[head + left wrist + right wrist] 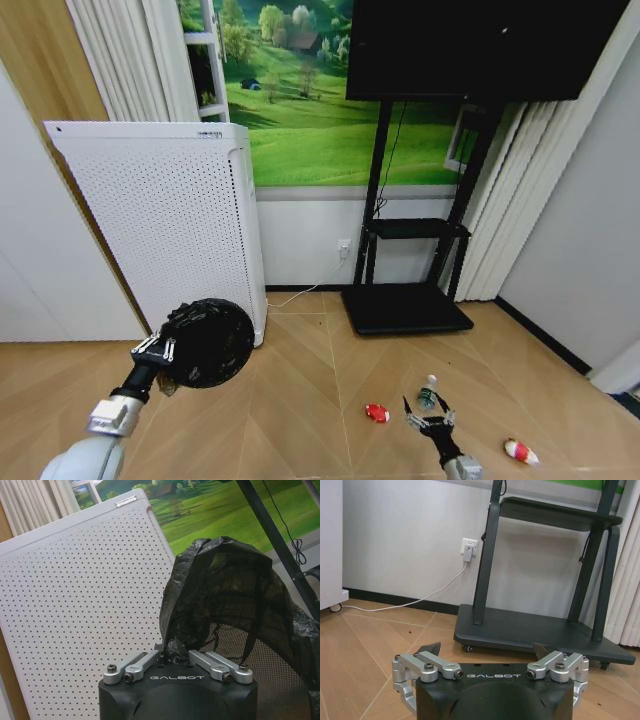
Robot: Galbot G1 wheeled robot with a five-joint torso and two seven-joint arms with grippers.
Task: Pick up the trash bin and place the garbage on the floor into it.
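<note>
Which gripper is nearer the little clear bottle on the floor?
Right. The right gripper hangs open just beside the bottle. The left gripper is far across the floor, shut on the trash bin.

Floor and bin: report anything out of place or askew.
The trash bin is off the floor and tipped on its side, its rim pinched in the left tool. Two red-and-white packets and a small bottle litter the floor; the right tool hovers open by the bottle.
</note>
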